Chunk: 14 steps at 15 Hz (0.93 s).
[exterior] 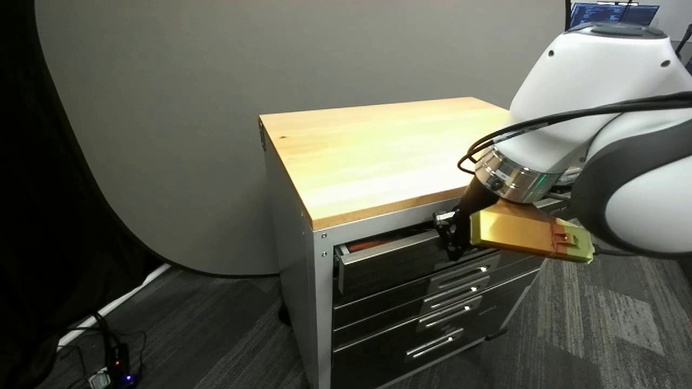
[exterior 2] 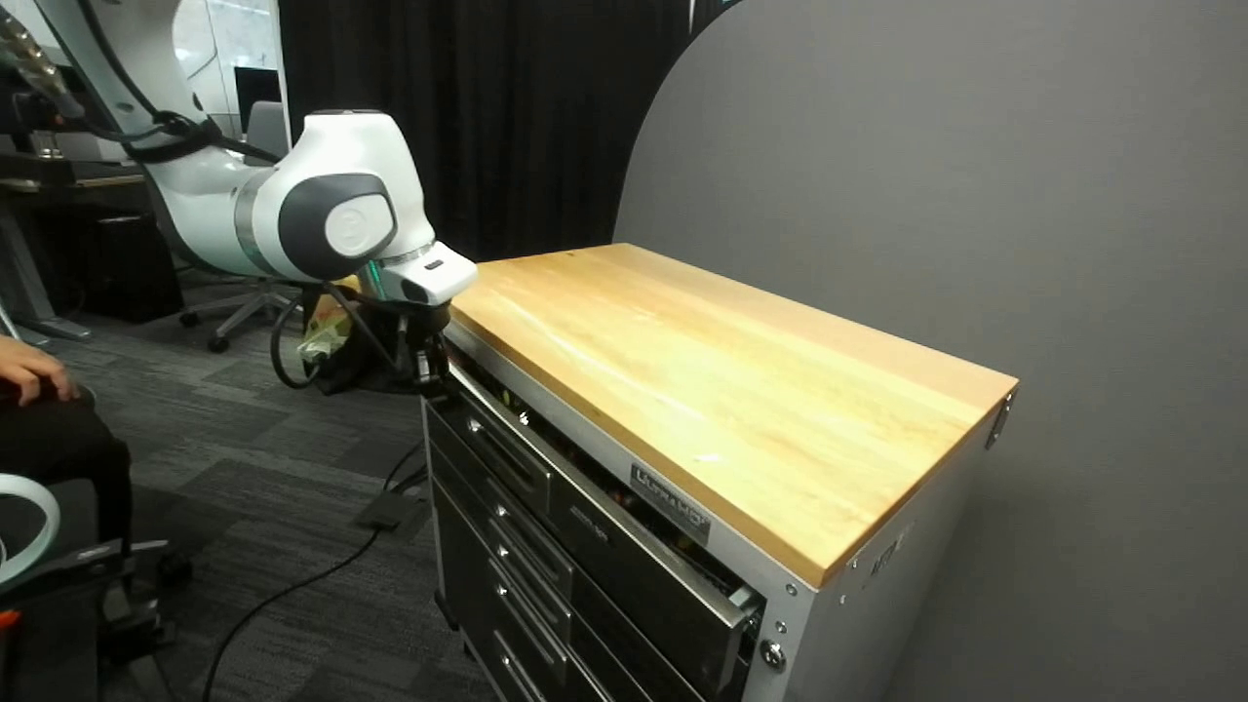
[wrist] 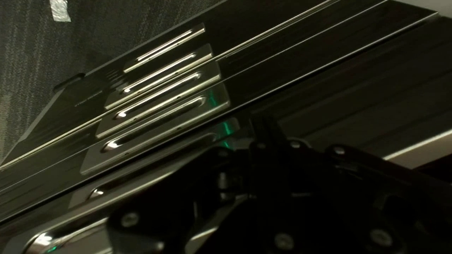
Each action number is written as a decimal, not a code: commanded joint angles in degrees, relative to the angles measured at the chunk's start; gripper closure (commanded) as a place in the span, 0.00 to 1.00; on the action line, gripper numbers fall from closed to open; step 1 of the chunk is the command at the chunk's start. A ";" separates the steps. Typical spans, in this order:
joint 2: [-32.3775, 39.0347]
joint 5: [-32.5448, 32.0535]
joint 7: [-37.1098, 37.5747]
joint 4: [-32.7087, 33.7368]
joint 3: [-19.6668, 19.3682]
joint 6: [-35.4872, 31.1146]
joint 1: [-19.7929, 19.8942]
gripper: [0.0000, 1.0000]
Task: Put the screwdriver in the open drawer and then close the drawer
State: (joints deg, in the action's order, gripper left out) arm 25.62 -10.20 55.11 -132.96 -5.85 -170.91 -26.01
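The top drawer point(exterior: 392, 265) of the metal cabinet stands partly open in both exterior views, with its front a short way out point(exterior 2: 624, 541). Something orange-red point(exterior: 370, 245) shows inside the drawer's near end; I cannot tell whether it is the screwdriver. No screwdriver can be made out clearly in any view. My gripper point(exterior: 453, 240) is at the drawer's front, below the wooden top's edge. In the wrist view the dark fingers point(wrist: 267, 128) are together, with nothing visible between them, in front of the drawer face. Whether they touch it is too dark to tell.
The cabinet has a wooden top point(exterior 2: 721, 380) overhanging the drawer. Several shut drawers with metal handles point(exterior: 451, 308) lie below. An orange-yellow box point(exterior: 519, 229) is strapped to my wrist. A seated person's hand point(exterior 2: 34, 370) is at the side. A black cable point(exterior 2: 292, 590) runs over the floor.
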 commanded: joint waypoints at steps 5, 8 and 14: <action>4.18 5.31 1.73 3.80 -4.12 -7.72 -5.83 0.95; 4.26 8.05 0.51 2.69 -4.63 -11.28 -6.98 0.95; 3.34 15.13 -3.73 1.08 -0.34 -17.19 -4.94 0.95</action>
State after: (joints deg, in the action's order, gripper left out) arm 29.36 0.80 54.68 -132.06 -8.07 -182.93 -31.58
